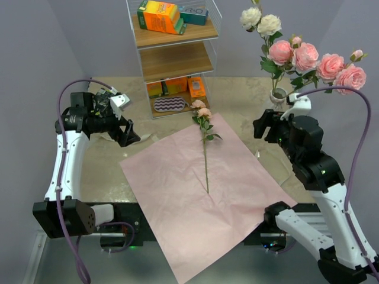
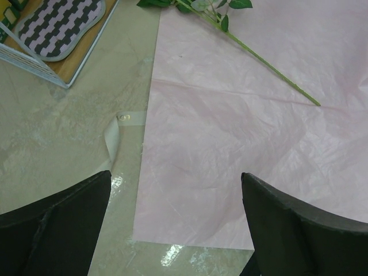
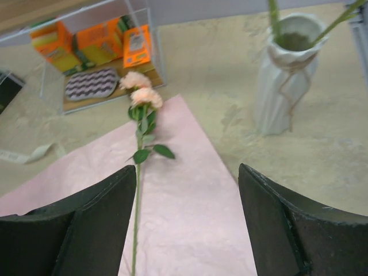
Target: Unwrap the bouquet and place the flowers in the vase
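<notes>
The bouquet's pink sheet (image 1: 201, 195) lies spread flat on the table. One peach rose (image 1: 204, 112) rests on it, its long green stem (image 2: 270, 66) pointing toward the arms. The white ribbed vase (image 3: 284, 75) stands at the back right and holds several pink and cream-white flowers (image 1: 305, 56). My left gripper (image 2: 175, 175) hangs open over the sheet's left edge with nothing between its fingers. My right gripper (image 3: 187, 168) is open and empty too, above the sheet's right side. It sits right of the rose (image 3: 144, 95) and left of the vase (image 1: 278, 96).
A wire shelf rack (image 1: 174, 59) with orange boxes (image 1: 160, 16) and a striped pad (image 2: 57, 26) stands at the back centre. A cream ribbon (image 2: 113, 138) lies on the table just left of the sheet.
</notes>
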Available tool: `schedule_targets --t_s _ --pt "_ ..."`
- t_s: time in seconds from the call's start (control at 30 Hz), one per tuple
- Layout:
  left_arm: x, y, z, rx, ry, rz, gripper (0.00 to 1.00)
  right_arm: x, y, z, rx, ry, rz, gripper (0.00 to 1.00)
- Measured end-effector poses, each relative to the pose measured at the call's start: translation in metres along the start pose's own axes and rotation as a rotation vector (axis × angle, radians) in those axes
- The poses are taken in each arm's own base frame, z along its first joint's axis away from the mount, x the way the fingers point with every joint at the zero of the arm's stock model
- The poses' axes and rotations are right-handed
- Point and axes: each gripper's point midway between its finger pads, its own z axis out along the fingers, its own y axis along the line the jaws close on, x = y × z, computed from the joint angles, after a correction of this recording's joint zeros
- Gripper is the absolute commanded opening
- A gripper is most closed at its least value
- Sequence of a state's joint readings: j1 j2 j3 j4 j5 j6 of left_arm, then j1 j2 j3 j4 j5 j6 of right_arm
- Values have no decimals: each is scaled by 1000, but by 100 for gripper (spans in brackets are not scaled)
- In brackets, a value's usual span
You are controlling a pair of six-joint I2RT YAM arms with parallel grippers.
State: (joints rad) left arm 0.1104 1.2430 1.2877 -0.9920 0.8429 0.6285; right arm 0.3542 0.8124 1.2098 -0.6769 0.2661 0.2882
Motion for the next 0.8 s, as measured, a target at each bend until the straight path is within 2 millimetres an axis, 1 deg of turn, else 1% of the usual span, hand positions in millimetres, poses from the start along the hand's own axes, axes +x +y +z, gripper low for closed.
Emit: schedule_targets --t_s 0.07,0.1,0.17,0.23,0.27,0.33,0.4,0.43,0.53,0.6,0.67,0.8 --pt "4 1 2 -6 5 -10 99 18 16 2 -67 49 -2 76" --pt "6 1 2 -10 6 -15 99 31 26 4 -98 84 -6 76" --pt "11 1 4 -13 13 -20 99 60 46 11 -153 166 -25 76" --pt "16 -1 4 -19 18 -22 99 97 64 25 -173 271 -50 76" --pt "18 -1 4 -22 22 -23 99 107 74 26 -196 297 -64 76" --pt "20 -2 4 -27 25 -22 99 140 89 43 -198 384 -90 75" --pt "21 -2 3 -30 26 -21 99 176 99 63 -181 469 -114 73" --pt "20 -1 3 -32 25 -18 99 192 100 72 -162 509 -125 72" --pt "20 -1 3 -33 26 -17 99 229 103 97 -122 590 -144 68" --pt "21 0 3 -37 28 -16 99 248 107 111 -102 636 -159 66" --pt "22 0 4 -39 31 -16 99 262 113 126 -90 673 -171 66" --pt "27 1 5 -44 43 -22 99 275 131 158 -87 695 -178 64"
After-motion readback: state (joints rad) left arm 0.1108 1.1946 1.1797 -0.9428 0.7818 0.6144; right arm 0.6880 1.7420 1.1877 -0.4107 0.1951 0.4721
